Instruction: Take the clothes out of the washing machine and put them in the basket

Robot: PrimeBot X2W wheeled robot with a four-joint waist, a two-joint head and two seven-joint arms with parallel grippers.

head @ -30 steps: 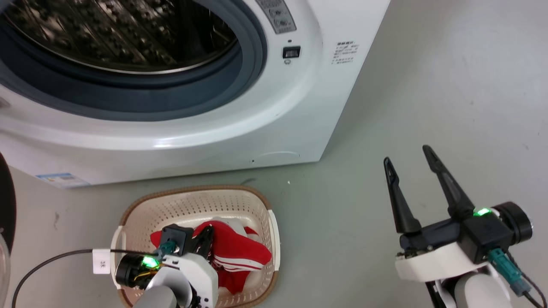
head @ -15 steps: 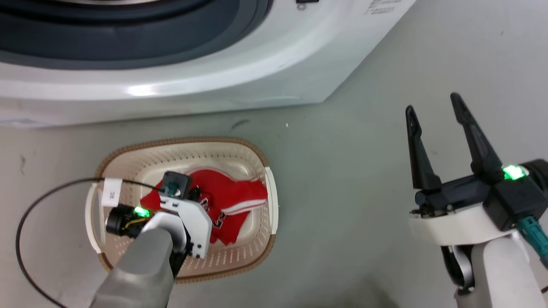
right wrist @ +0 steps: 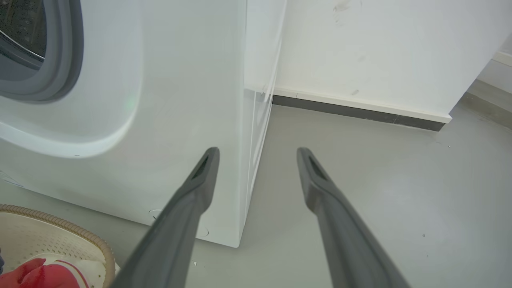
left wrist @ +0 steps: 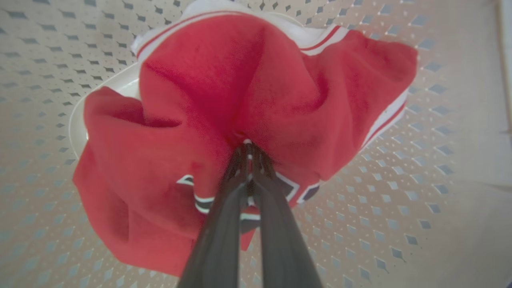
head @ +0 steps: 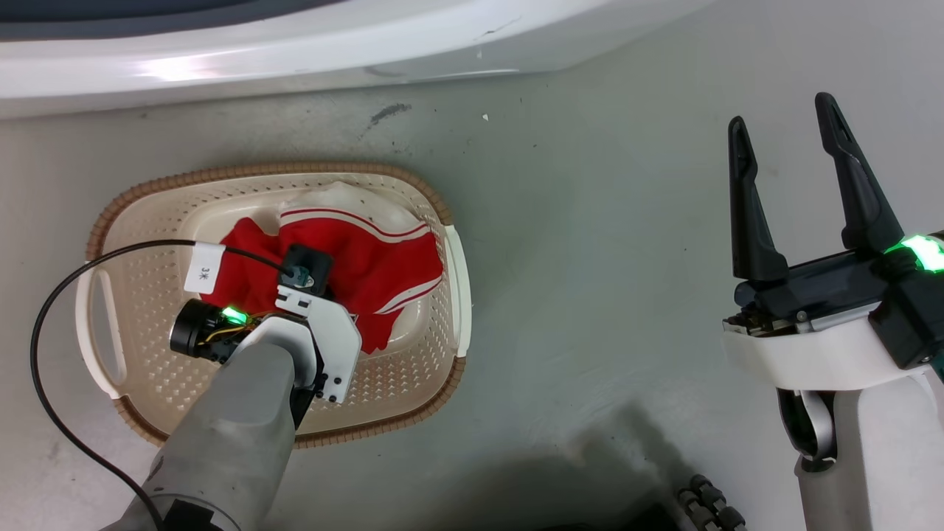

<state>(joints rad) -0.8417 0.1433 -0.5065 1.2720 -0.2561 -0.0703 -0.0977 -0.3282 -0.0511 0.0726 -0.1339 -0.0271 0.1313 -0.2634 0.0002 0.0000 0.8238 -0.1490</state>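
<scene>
Left gripper [left wrist: 248,146], clamped on the red jersey [left wrist: 192,92], sits with the laundry basket [left wrist: 400,180] around it; only release is left. Right gripper [head: 782,112] gapes empty.

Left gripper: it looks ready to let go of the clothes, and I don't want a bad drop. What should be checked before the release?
1. Left gripper shut on the clothes: ok, closed tight in red fabric.
2. Clothes inside the basket: ok, nothing hangs over its rim.
3. Clothes resting on the basket's bottom: ok, they lie spread out on it.
4. Right gripper out of the way: ok, open over bare floor.
5. Washing machine emptied: cannot tell, its inside is barely in view.
</scene>
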